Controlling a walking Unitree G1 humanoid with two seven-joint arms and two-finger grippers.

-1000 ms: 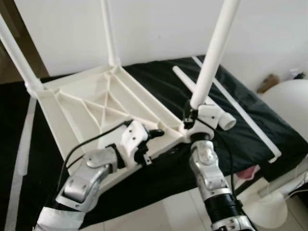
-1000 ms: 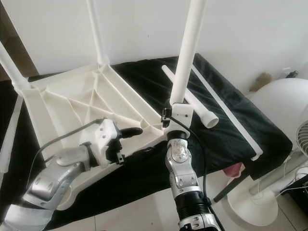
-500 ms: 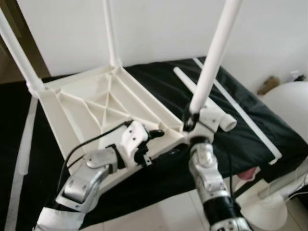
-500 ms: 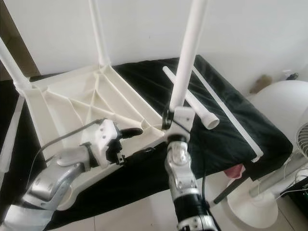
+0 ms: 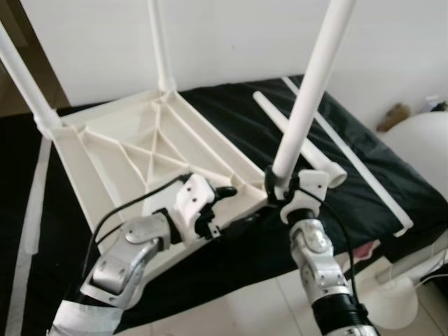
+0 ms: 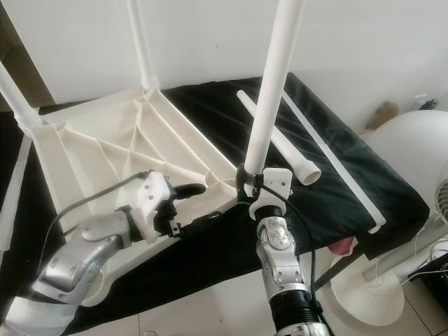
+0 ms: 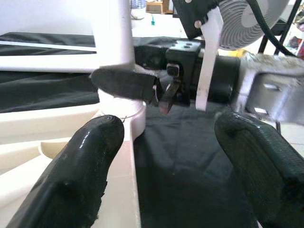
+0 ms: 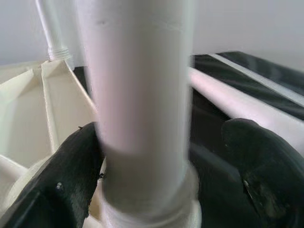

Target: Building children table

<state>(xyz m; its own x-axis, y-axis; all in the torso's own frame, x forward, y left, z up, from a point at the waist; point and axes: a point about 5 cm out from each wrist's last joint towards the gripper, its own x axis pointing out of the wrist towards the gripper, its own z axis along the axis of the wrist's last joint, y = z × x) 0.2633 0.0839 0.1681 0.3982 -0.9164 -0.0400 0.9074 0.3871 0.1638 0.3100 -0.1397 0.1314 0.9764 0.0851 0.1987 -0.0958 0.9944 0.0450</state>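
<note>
I see the white tabletop (image 5: 133, 150) lying upside down on the black cloth (image 5: 364, 168), ribs up, three legs standing in its corners. My right gripper (image 6: 246, 183) sits at the base of the near leg (image 6: 273, 84) — fingers either side of it, though I cannot tell if they clench it. My left gripper (image 5: 227, 190) is spread open over the tabletop's near rim, grasping nothing. A fourth leg (image 5: 294, 136) lies loose on the cloth, just beyond the right gripper.

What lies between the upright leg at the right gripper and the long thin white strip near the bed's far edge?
A loose table leg lies on the black cloth between the upright leg and the thin strip, as the eye views show.
</note>
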